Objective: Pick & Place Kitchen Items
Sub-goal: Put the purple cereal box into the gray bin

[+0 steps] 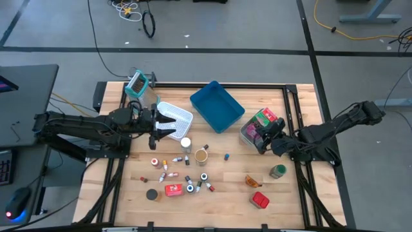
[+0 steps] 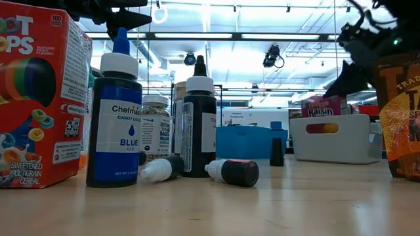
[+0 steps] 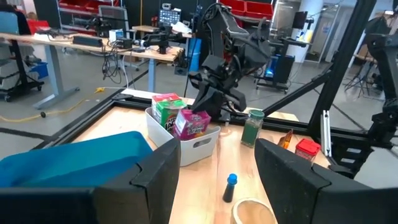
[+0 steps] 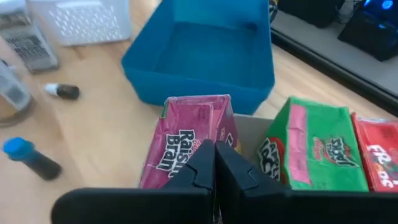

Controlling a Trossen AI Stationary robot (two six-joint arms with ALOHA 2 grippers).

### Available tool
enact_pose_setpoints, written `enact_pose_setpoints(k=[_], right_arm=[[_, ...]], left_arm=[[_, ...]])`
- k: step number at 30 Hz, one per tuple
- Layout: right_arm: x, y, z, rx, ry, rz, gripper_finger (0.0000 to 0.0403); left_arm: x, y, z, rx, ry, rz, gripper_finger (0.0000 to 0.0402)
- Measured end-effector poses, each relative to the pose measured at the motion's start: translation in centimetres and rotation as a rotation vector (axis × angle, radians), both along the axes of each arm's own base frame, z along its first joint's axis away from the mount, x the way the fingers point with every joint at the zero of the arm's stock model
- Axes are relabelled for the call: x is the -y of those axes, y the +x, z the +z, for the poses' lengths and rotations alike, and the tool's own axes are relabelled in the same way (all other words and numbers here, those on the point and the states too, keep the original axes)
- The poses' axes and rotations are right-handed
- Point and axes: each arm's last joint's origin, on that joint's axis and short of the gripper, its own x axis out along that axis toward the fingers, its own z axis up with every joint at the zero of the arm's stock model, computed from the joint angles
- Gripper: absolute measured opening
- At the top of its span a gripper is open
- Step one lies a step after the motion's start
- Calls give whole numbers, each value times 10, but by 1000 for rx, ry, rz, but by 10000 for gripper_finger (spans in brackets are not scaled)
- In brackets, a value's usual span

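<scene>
My left gripper (image 1: 172, 129) hovers open beside the white mesh basket (image 1: 174, 116), above small bottles and a jar (image 1: 201, 154) scattered over the table's middle. In its wrist view the fingers (image 3: 155, 177) stand wide apart with nothing between them. My right gripper (image 1: 262, 140) is shut over the grey bin (image 1: 250, 134), which holds pink (image 4: 186, 140), green (image 4: 311, 149) and red (image 4: 376, 158) packets standing upright. Its fingertips (image 4: 214, 163) sit at the top of the pink packet. My right gripper points down from above at the pink packet's top edge (image 4: 198, 149), fingers shut together. The fingers hide the spot, so I cannot tell whether they touch it. The packet stands upright in the bin.
The blue tray (image 1: 217, 106) lies between basket and bin. Toward the near edge lie several thumb-sized bottles (image 1: 187, 173), a small red cereal box (image 1: 172, 189), a red tin (image 1: 260, 200), a green jar (image 1: 277, 171), an orange packet (image 1: 253, 182) and a blue-capped bottle (image 3: 230, 186).
</scene>
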Motion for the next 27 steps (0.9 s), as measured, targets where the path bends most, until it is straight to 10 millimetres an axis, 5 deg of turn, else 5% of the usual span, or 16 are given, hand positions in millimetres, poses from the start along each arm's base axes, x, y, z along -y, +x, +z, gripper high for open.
enact_pose_setpoints(k=[11,27], right_arm=[[19,3,-11,1,-42,-79,16],[24,12,-4,38,-102,-40,133]], left_arm=[[0,0,0,3,-7,1,215],[0,0,0,-7,29,11,215]])
